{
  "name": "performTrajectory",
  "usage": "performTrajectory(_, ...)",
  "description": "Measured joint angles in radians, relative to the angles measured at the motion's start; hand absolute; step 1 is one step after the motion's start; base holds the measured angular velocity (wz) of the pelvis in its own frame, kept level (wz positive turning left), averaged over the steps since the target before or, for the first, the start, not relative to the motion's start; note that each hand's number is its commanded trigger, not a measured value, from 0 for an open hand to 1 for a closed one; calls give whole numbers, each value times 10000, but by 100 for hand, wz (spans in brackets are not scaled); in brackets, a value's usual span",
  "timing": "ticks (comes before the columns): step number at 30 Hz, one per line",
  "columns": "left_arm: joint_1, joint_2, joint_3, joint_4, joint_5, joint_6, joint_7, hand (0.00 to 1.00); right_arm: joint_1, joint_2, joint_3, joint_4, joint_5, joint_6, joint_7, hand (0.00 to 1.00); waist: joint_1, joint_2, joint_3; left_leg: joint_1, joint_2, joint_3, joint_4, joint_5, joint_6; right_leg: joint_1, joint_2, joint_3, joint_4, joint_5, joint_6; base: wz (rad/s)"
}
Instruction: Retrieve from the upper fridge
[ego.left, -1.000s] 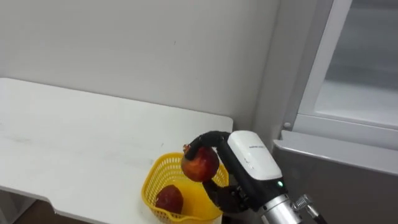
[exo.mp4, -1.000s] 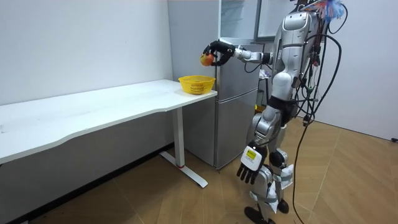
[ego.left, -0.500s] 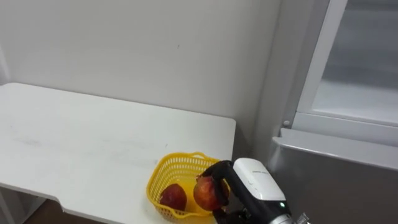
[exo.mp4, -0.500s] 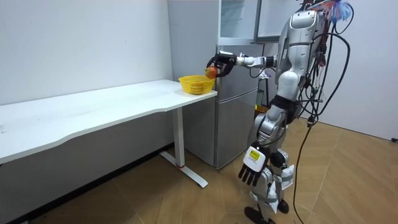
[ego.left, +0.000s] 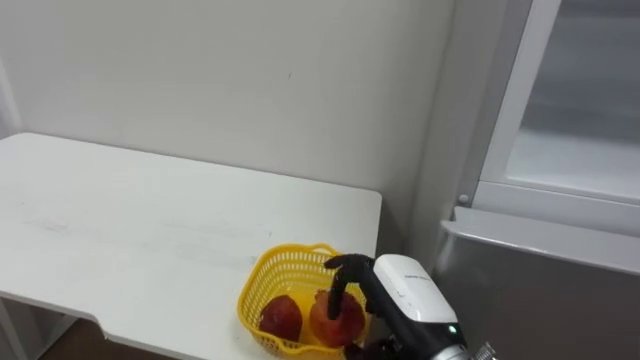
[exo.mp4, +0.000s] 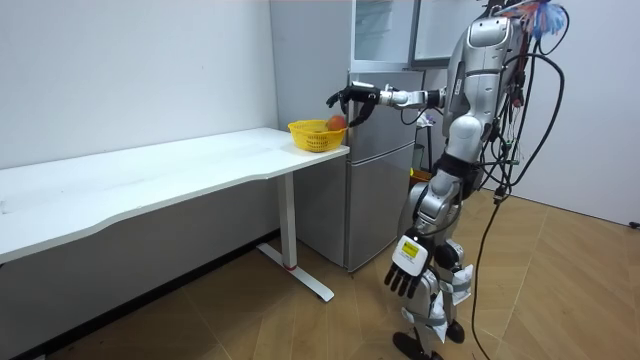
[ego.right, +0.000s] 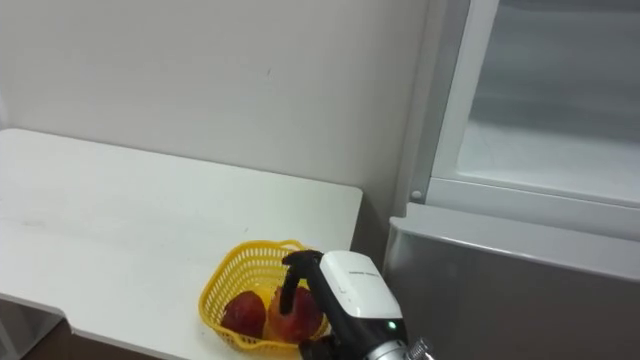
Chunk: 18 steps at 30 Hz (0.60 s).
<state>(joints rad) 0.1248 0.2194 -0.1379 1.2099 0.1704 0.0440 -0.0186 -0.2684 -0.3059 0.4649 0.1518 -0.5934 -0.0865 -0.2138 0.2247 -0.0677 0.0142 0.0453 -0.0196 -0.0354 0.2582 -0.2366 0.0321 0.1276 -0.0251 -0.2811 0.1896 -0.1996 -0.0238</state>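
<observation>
On table (ego.left: 150, 230), fruit (ego.left: 338, 320) under fingers (ego.left: 334, 284)

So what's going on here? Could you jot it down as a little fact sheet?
robot: stands by the fridge, at the end of the white table
yellow basket: on the table corner nearest the fridge
first fruit: red, in the basket's left side
second fruit: red, in the basket, directly under the hand
right hand: stretched out over the basket
left hand: hangs low by the leg, open, holding nothing

Silver body; white-backed right hand (ego.left: 405, 292)
</observation>
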Motion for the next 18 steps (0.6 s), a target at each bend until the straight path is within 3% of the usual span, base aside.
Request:
performTrajectory(9,-15,-10,-1,-54,3,0,-132,0,0,32,-1,0,0,-9,0,0,-3,0,38,-16,-28,-16,25,-7,8,0,-9,-28,1,0,0,0)
performTrajectory(18,-17,-11,1,-59,3,2,-136,0,0,35,-3,-1,0,-9,0,0,-7,119,15,-25,-28,-19,23,-7,9,-9,-12,-65,0,0,0,0)
